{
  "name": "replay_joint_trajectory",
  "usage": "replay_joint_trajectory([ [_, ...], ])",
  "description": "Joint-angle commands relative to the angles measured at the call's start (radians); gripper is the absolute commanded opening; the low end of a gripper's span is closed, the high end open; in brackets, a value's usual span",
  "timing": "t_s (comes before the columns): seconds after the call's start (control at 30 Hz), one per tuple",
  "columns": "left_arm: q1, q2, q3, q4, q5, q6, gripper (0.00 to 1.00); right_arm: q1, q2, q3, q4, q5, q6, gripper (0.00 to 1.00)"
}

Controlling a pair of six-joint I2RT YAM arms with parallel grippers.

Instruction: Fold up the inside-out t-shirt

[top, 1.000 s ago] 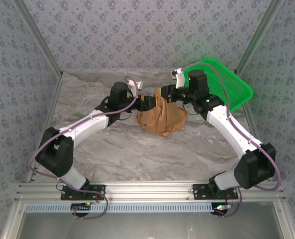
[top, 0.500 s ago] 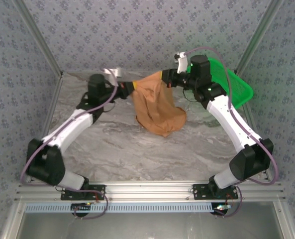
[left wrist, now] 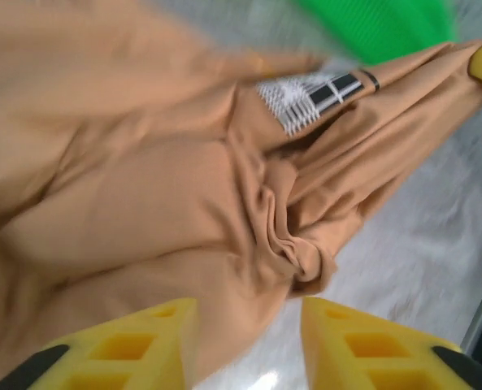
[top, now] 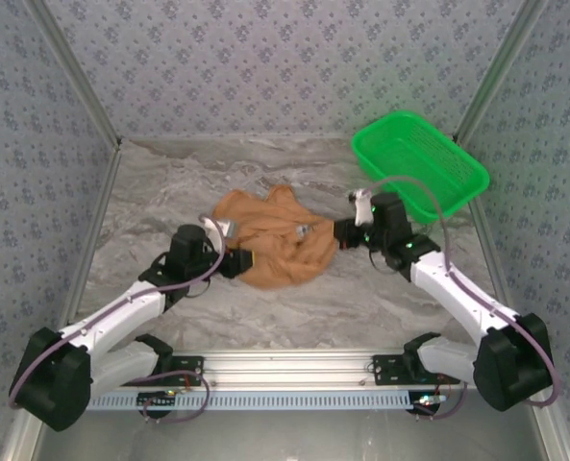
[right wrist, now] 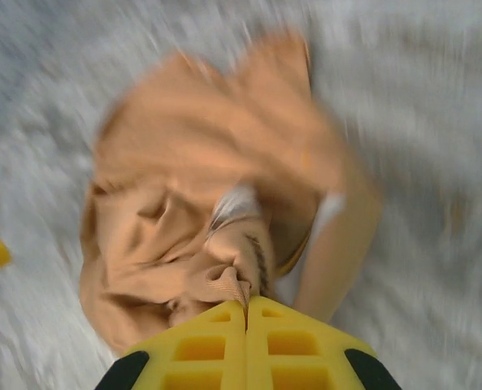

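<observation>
The t-shirt [top: 270,240] lies crumpled mid-frame, unfolded; my right gripper [right wrist: 246,313] pinches its edge, my left gripper [left wrist: 249,341] gapes empty.

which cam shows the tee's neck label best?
Left wrist: the neck label sits close and fairly sharp on the t-shirt, its black-and-white pattern visible. Right wrist shows it as a blurred pale patch; top external, a tiny pale speck.
</observation>
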Motion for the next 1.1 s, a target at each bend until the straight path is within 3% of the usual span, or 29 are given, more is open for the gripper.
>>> replay_joint_trajectory([
  [0.0, -0.034, -0.03, 0.057, -0.054, -0.044, 0.034, 0.49, 0.043, -0.011, -0.063, -0.005, 0.076, 0.1, 0.0],
  [0.13, -0.082, 0.081, 0.15, -0.088, -0.101, 0.051, 0.56, 0.088, 0.033, -0.038, -0.124, 0.201, 0.106, 0.0],
  [0.3, -0.213, 0.339, 0.379, -0.162, -0.205, 0.108, 0.62, 0.1, 0.1, 0.038, -0.269, 0.352, 0.098, 0.0],
  [0.47, -0.311, 0.543, 0.56, -0.304, -0.318, 0.126, 0.68, 0.098, 0.088, 0.05, -0.272, 0.368, 0.098, 0.0],
  [0.63, -0.361, 0.66, 0.618, -0.294, -0.334, 0.184, 0.69, 0.082, 0.08, 0.062, -0.261, 0.359, 0.081, 0.0],
  [0.73, -0.378, 0.728, 0.674, -0.294, -0.358, 0.23, 0.53, 0.073, 0.075, 0.065, -0.26, 0.357, 0.074, 0.0],
  [0.9, -0.355, 0.689, 0.673, -0.267, -0.381, 0.287, 0.09, 0.04, 0.015, 0.083, -0.312, 0.422, 0.063, 0.0],
  [0.97, -0.322, 0.577, 0.613, -0.195, -0.331, 0.295, 0.02, 0.022, -0.032, 0.084, -0.332, 0.46, 0.063, 0.0],
  [1.07, -0.242, 0.362, 0.463, 0.007, -0.162, 0.264, 0.0, 0.003, -0.104, 0.064, -0.342, 0.513, 0.071, 0.0],
])
